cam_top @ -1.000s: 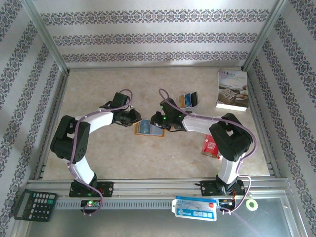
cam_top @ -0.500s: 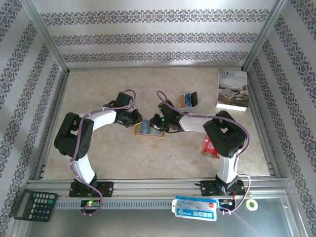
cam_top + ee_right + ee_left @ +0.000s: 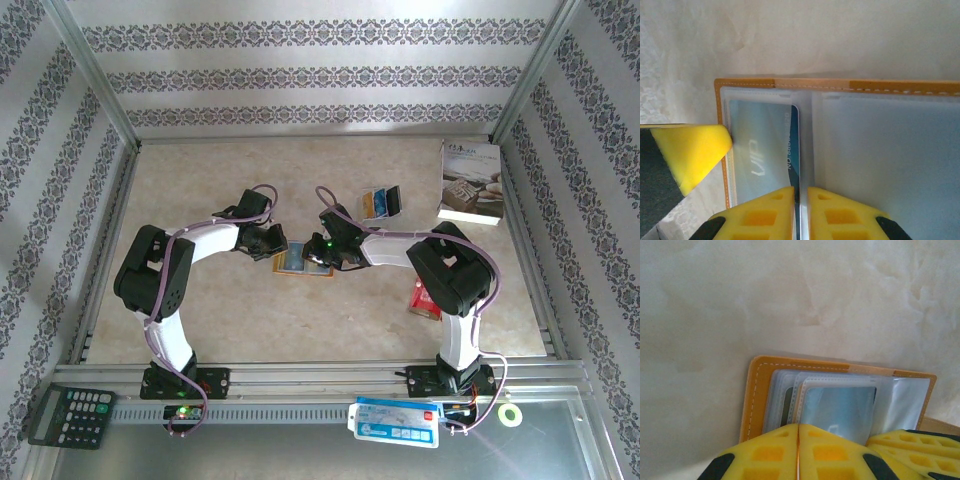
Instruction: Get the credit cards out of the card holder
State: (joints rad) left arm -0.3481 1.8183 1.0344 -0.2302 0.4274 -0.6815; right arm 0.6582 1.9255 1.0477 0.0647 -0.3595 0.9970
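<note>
White wallpaper panel with grey floral stripes (image 3: 300, 75) beyond left claw (image 3: 284, 242) and right claw (image 3: 321, 254). Matching side panels well out to the left (image 3: 40, 150) and right (image 3: 600, 150). Bare aluminium corner posts (image 3: 100, 85) at the far corners. Beige marbled tabletop (image 3: 250, 310) under and around both claws. Aluminium rails (image 3: 320, 375) nearer than the claws, dull grey metal sheet (image 3: 290, 452) nearer still. Soft even light, faint shadows only.

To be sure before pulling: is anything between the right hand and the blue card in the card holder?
Only the clear sleeve covering the blue card. The right hand is at the card's edge; a pad of the left hand sits aside, at the card holder's border.
</note>
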